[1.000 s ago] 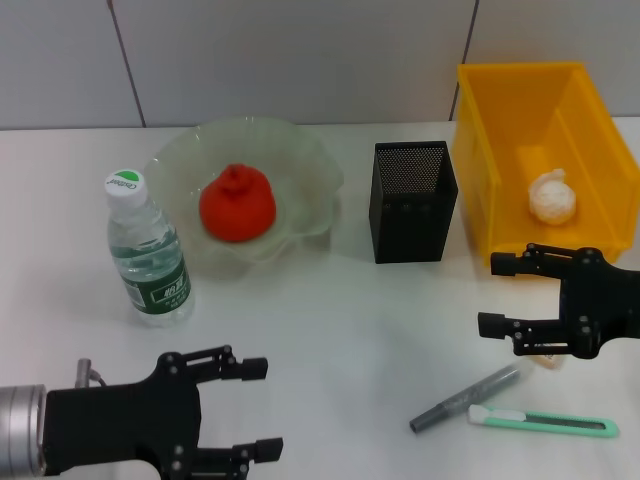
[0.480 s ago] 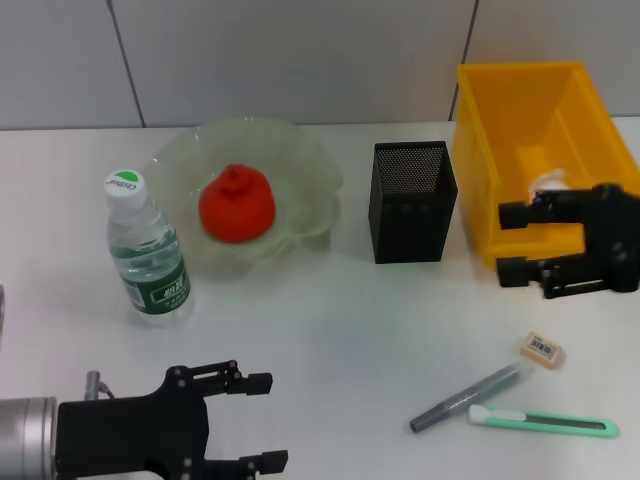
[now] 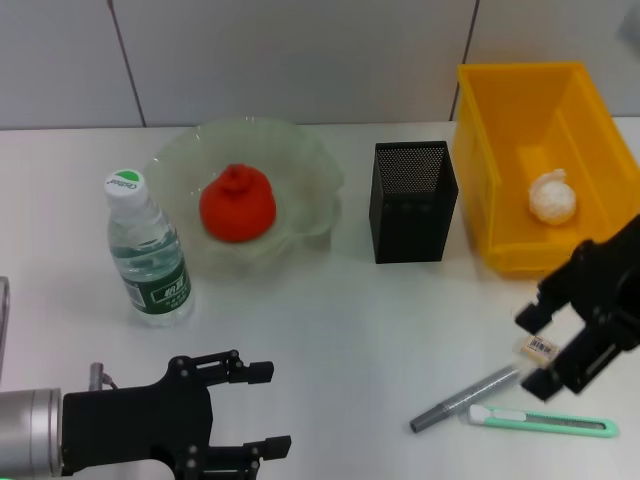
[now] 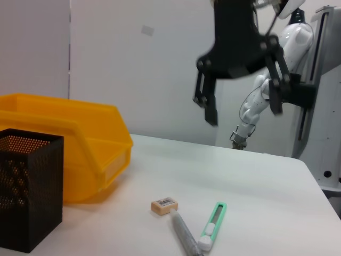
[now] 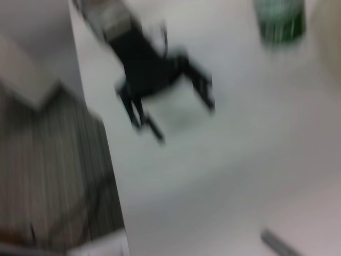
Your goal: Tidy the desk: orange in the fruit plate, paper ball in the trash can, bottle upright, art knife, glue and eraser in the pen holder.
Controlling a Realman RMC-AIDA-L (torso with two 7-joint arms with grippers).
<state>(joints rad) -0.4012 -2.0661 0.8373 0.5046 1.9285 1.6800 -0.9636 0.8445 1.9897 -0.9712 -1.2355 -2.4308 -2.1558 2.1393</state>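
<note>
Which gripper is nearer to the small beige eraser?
Right. The right gripper hovers near the small beige eraser; the left gripper sits far across the table, near the front edge.

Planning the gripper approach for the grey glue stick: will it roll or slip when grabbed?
The glue stick looks round and slim, so it may roll if nudged sideways. It lies flat, touching the art knife, which could shift too. The open right gripper hovers nearby.

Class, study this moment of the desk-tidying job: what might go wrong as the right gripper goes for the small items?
1. The eraser, glue and knife lie close together; the open right gripper, hanging near the eraser, may knock its neighbours when it descends.
2. The pen holder has a narrow mouth, so a drop could miss.
</note>
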